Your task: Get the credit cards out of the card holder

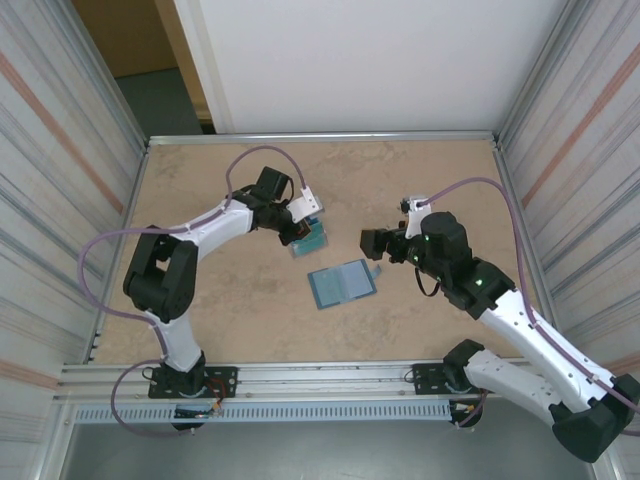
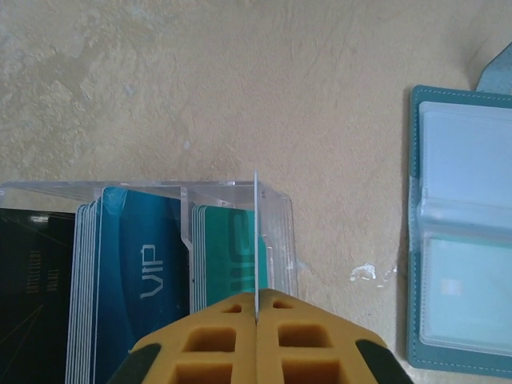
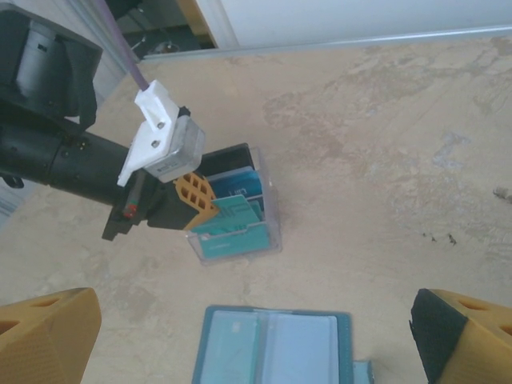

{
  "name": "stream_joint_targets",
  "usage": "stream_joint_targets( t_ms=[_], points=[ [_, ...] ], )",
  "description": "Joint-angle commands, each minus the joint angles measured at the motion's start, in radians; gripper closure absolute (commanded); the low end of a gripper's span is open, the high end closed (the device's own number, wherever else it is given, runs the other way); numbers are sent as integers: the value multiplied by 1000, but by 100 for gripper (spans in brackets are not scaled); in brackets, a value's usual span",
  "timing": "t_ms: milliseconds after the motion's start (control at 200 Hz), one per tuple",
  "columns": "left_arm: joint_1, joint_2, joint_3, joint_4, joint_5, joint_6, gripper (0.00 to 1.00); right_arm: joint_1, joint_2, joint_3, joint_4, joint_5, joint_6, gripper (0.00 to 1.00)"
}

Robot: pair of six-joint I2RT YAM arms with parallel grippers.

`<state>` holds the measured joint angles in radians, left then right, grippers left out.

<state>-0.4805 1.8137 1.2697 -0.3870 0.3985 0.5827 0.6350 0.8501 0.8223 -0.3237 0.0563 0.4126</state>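
We see the card holder (image 2: 415,240) lying open and flat, teal-blue with its pale pockets facing up. Just beside it, black, blue and teal credit cards (image 2: 152,264) stand on edge in a clear rack (image 2: 282,232). One card is pinched by the left end effector (image 2: 256,316).

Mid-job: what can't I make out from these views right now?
- Left wrist: card in the left gripper is edge-on; face hidden.
- Left and right wrist: wallet cut off by the frame; pocket contents unclear.
- Top: tray cards too small, partly under the gripper.
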Motion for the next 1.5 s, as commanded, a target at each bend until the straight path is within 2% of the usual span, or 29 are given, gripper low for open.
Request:
stream_joint_targets(
  t_ms=[0, 261, 326, 421, 646, 671, 747, 912, 992, 1022, 1233, 1348, 1408, 1498],
  points=[
    [13, 18, 33, 7, 7, 29, 100, -9, -19, -10, -5, 19, 24, 1],
    [12, 38, 37, 2, 2, 25, 100, -12, -19, -20, -1, 19, 28, 1],
    [12, 36, 35, 2, 5, 18, 94, -12, -15, -17, -7, 31, 38, 1],
    [12, 30, 37, 5, 5, 7, 74, -14, -3, -9, -26, 38, 44, 1],
    [11, -18, 33, 5, 1, -18, 71, -12, 33, -8, -55, 48, 68, 1],
    [11, -29, 33, 4, 2, -26, 64, -13, 42, -6, -61, 49, 73, 1],
    [11, -63, 25, 2, 3, -53, 58, -11, 71, -2, -81, 51, 90, 0],
    [10, -188, -50, 52, -19, -150, 52, 48, 162, 23, -142, 93, 127, 15],
    [7, -272, -123, 106, -74, -229, 51, 109, 217, 50, -182, 147, 145, 21],
    [6, -307, -150, 121, -98, -261, 47, 132, 240, 60, -199, 165, 156, 23],
    [-4, -554, -387, 216, -359, -487, 2, 250, 394, 126, -277, 194, 218, 42],
    [-5, -695, -526, 257, -501, -655, 1, 303, 485, 149, -285, 179, 233, 53],
    [-4, -767, -600, 284, -584, -742, 1, 328, 533, 164, -288, 174, 236, 56],
    [-4, -853, -668, 275, -640, -812, 1, 357, 615, 197, -292, 162, 233, 59]
  ],
)
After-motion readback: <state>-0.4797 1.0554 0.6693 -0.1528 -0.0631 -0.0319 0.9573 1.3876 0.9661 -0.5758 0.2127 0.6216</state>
